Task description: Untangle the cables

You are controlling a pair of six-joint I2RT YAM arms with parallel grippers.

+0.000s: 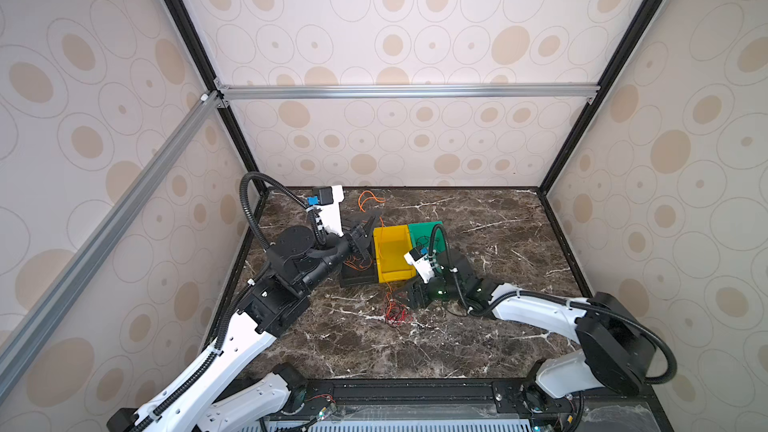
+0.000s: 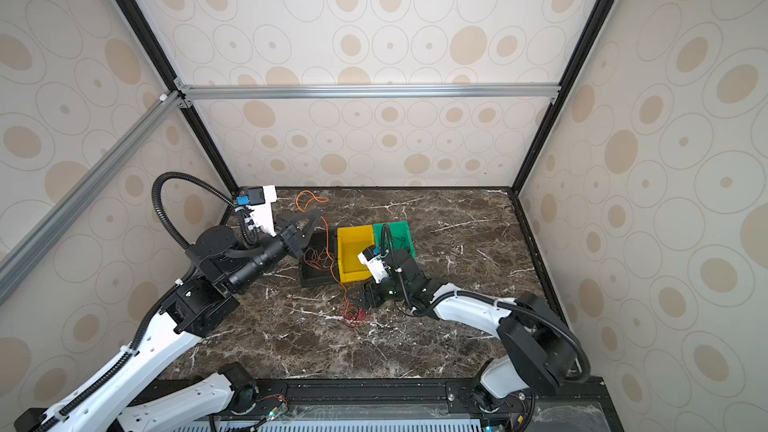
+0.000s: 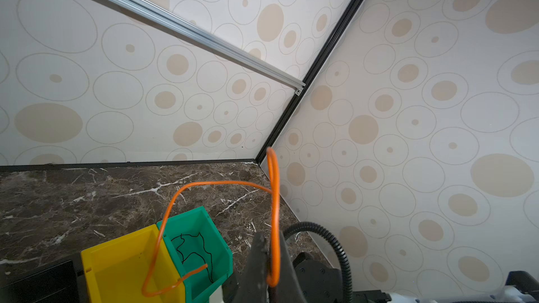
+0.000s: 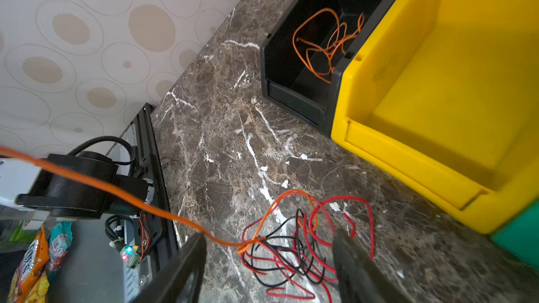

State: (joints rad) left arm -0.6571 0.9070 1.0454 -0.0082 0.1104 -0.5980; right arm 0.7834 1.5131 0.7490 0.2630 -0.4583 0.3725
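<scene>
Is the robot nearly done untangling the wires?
Partly. Done: orange cables lie in the black bin, a black cable in the green bin. In hand: the left gripper pinches an orange cable leading into the tangle. Left: that red-and-black tangle on the table, by the open right gripper; the yellow bin is empty.

The left arm point(image 1: 232, 342) rises steeply from its base and bends at the elbow. Its forearm points toward the yellow bin point(image 1: 392, 253). The left gripper point(image 1: 375, 216) is held high, just left of the bin's far corner, its jaws pinched tight on an orange cable point(image 3: 274, 199). The right arm point(image 1: 536, 309) stretches low, with its wrist bent down right of the bin. The right gripper point(image 4: 268, 246) hangs close in front of the bin's near edge, angled downward, with its jaws spread wide apart.
</scene>
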